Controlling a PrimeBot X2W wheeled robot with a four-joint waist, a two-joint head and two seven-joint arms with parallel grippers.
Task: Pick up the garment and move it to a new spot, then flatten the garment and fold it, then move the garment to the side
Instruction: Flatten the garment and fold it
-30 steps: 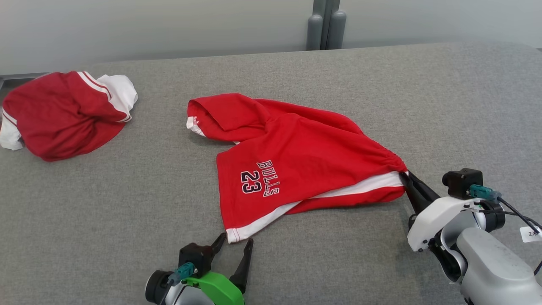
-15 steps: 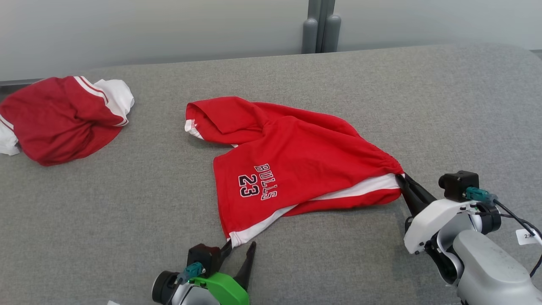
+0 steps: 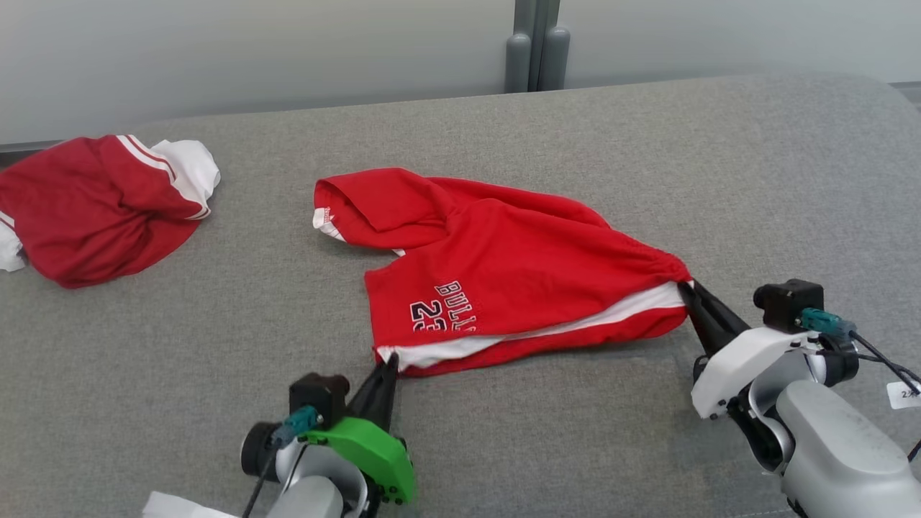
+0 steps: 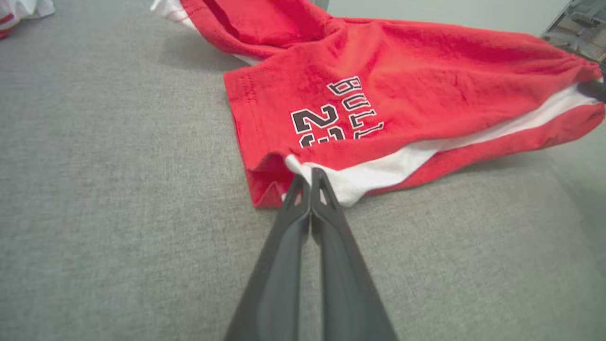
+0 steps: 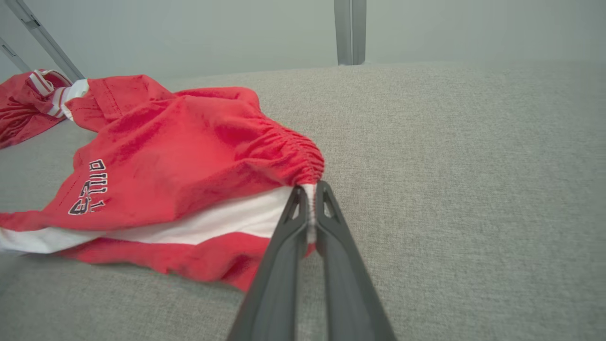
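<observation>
Head view: shorts [image 3: 525, 266], red with a white stripe, lie centre frame on the grey mat [image 3: 719, 158]. They are rumpled, with the upper-left leg folded over. The "BULL / 23" print is partly hidden by the turned-up lower hem.

Lower centre: left gripper [image 3: 389, 363], jaws pinched together on the hem corner. The left wrist view shows white and red cloth at the tips.

Right of centre: right gripper [image 3: 685, 289], jaws closed on the gathered waistband end. The right wrist view shows cloth between the fingers.

Upper left: second garment [image 3: 93, 208], red, bunched, well apart from the shorts.

Top centre: grey post [image 3: 536, 50] behind the mat.
</observation>
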